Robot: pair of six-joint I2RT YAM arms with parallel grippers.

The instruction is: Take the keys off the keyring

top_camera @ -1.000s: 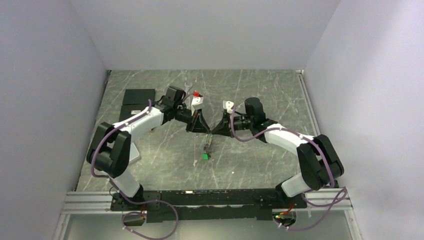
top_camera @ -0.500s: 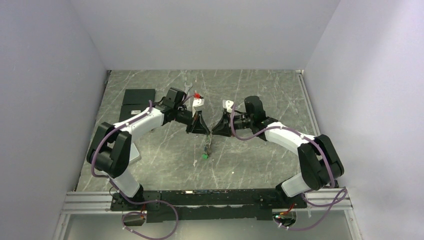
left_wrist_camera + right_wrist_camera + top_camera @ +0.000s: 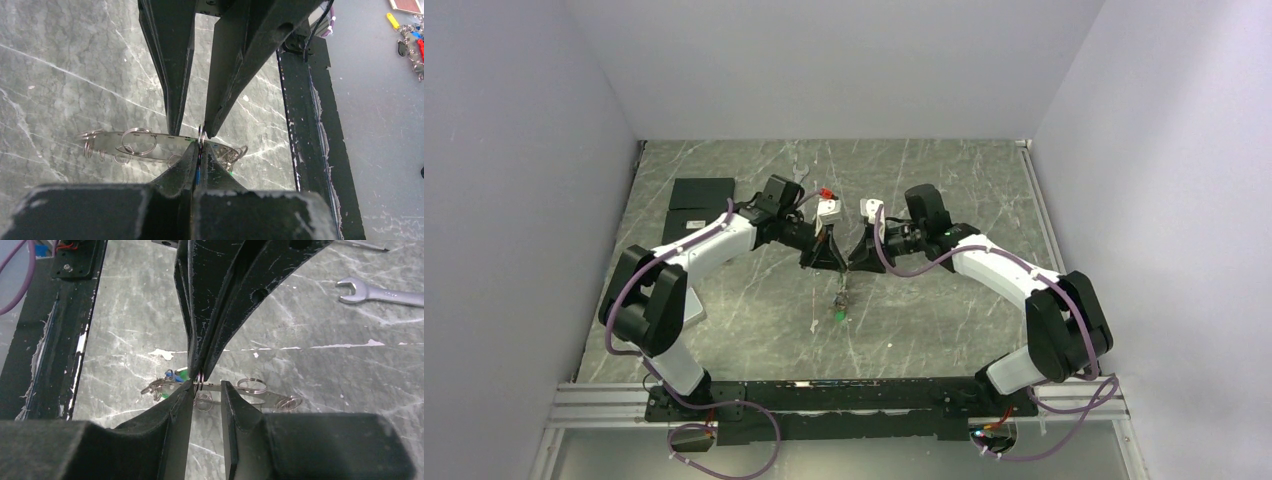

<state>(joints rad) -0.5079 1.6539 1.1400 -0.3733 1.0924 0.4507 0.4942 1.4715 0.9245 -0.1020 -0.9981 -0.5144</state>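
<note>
My left gripper (image 3: 836,262) is shut on the thin keyring (image 3: 200,133), seen edge on between its fingertips, with a sliver of blue between the pads. My right gripper (image 3: 854,262) faces it tip to tip and is open. The ring (image 3: 199,380) sits inside its gap, against one finger (image 3: 180,400). Keys with blue (image 3: 172,375) and green (image 3: 183,373) heads bunch just beyond the ring. In the top view the green key (image 3: 837,317) shows below both grippers. I cannot tell whether the bunch hangs or rests on the table.
A flat metal strip (image 3: 107,141) carrying several small wire rings lies under the grippers and also shows in the right wrist view (image 3: 272,399). A silver wrench (image 3: 380,295) lies farther back. Black plates (image 3: 699,195) sit at the back left. The black frame rail (image 3: 300,125) runs along the near edge.
Both wrists have shifted a little toward each other and the fingertips stay together over the same spot. The bunch with the green key stays below them.
</note>
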